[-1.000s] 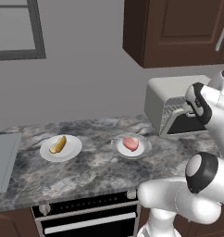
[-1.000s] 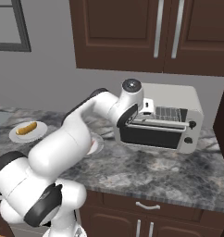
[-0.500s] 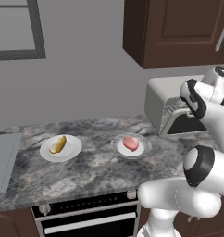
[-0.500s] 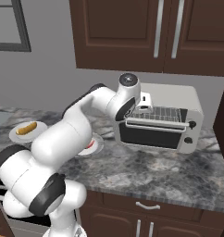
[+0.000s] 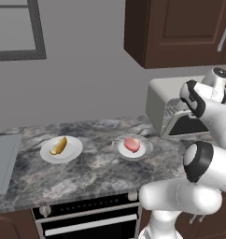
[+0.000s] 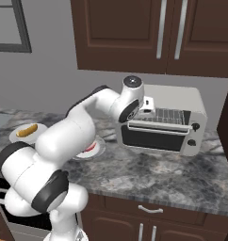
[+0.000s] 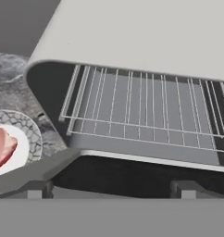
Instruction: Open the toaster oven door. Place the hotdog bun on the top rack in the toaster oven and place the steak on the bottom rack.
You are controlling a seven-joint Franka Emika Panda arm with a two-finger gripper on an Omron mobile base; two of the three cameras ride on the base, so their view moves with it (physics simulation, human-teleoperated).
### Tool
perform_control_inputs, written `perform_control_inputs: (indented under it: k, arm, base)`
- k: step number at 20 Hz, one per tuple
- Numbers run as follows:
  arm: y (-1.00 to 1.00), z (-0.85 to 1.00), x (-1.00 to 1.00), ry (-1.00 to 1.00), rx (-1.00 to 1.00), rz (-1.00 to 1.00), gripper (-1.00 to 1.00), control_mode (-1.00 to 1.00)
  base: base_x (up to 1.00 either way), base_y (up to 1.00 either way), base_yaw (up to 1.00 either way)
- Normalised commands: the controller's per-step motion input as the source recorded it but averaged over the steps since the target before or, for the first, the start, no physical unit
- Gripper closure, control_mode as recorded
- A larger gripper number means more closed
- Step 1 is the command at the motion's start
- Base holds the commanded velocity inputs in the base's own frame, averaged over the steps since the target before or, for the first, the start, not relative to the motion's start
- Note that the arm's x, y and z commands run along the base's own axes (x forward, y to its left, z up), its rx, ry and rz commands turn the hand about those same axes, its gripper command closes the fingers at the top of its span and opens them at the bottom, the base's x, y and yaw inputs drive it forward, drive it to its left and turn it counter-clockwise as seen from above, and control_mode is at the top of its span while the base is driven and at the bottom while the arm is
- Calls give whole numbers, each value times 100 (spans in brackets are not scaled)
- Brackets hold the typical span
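the toaster oven door (image 6: 154, 136) hangs partly open, tilted outward from its bottom hinge, with a gap at the top that shows the wire racks (image 7: 146, 111) inside the toaster oven (image 6: 175, 101). in the hand view two wire edges run along the front, one just behind the other, but i cannot tell for sure which is the top rack and which the bottom one. the door's upper edge (image 7: 151, 159) lies just below the racks in that view, close to the finger tips.

the gripper (image 7: 111, 187) sits right at the top of the door, fingers spread wide and grasping nothing; the two tips stand apart with the door's edge between and beyond them.

the step in hand looks like the door opening, not finished: the door seems only part way down. the next move likely calls for pushing or pulling the upper edge further down until the door lies flat enough to reach the racks.

the hotdog bun (image 5: 58, 146) rests on a white plate (image 5: 72, 151) to the left on the counter (image 5: 96, 172); the steak (image 5: 131, 144) lies on its own patterned plate (image 5: 144, 150) nearer the oven. both are untouched.
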Motion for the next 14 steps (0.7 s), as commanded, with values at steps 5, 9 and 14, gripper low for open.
perform_control_inputs:
  k: [5,9,14]
  arm:
    - [-3,-35,-36,12,0,1,-100,-100]
    - [-1,-52,-42,19,0,0,-100,-100]
    - [-1,-65,-47,14,0,0,-100,-100]
  base:
    - [0,0,0]
    - [0,0,0]
    - [0,0,0]
